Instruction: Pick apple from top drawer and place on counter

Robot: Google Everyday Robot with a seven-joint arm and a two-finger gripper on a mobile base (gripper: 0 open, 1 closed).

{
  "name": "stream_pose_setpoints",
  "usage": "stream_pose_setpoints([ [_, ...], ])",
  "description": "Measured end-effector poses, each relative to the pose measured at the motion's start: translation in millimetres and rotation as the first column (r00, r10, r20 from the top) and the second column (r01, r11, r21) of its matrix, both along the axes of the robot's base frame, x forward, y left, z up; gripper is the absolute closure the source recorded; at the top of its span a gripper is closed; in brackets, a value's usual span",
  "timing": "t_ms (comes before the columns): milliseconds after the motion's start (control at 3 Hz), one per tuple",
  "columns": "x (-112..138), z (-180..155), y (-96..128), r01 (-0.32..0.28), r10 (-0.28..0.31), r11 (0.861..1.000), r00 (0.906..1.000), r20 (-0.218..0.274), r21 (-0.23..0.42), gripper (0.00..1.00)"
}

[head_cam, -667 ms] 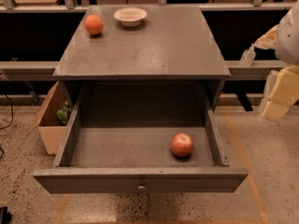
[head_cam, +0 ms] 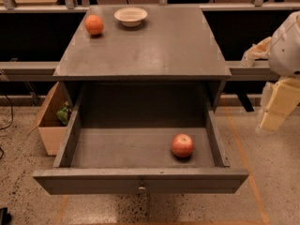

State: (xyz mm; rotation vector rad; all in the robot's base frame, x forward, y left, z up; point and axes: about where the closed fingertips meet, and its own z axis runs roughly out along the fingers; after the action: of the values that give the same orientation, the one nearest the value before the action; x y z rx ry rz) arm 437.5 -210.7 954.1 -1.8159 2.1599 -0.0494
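Note:
The red apple (head_cam: 182, 145) lies in the open top drawer (head_cam: 140, 180), at the front right of its floor. The drawer is pulled far out, with a small metal knob on its front panel. The grey counter (head_cam: 154, 46) is the cabinet top above it. My gripper (head_cam: 276, 106) hangs at the right edge of the view, beside the cabinet and to the right of the drawer, well apart from the apple. Nothing shows in it.
An orange fruit (head_cam: 94, 24) and a pale bowl (head_cam: 131, 16) sit at the back of the counter. A cardboard box (head_cam: 49, 125) with something green in it stands on the floor left of the cabinet. A dark rail runs behind.
My arm and gripper have sunk slightly at the right edge. The apple, drawer and counter items have not moved.

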Motion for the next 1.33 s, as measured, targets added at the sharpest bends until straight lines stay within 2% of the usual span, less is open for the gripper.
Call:
stream_pose_setpoints([
  [333,-3,-110,34,-0.264,0.269,0.962,0.958,-0.099,0.066,0.0],
  [667,1,-175,54,-0.491,0.489,0.871,0.8658,-0.106,0.009,0.0],
  [1000,0,-178,53,-0.561,0.558,0.828,0.8249,-0.094,-0.01,0.0],
  [1333,0,-177,53,-0.56,0.557,0.828,0.825,-0.094,-0.009,0.0],
])
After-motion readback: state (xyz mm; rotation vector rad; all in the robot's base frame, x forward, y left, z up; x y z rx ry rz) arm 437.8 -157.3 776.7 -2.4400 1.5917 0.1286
